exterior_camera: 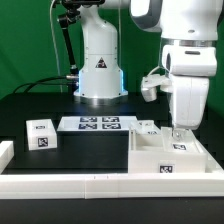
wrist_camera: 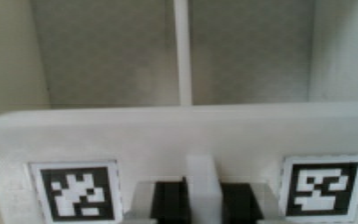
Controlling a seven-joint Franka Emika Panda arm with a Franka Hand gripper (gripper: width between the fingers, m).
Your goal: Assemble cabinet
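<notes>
No words or numbers legible.
Patterned square tags [wrist_camera: 76, 190] on cabinet [exterior_camera: 170, 155], marker board [exterior_camera: 98, 124] and block [exterior_camera: 42, 135]; triangle sign [exterior_camera: 101, 64] on arm base [exterior_camera: 100, 88].

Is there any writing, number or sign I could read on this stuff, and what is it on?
Words, brands, numbers: none readable in either view.
Dark triangle sign on the robot base: what is inside it is too small to read.
Black-and-white square tags, patterns rather than letters: on the marker board, the small white block and the cabinet.
</notes>
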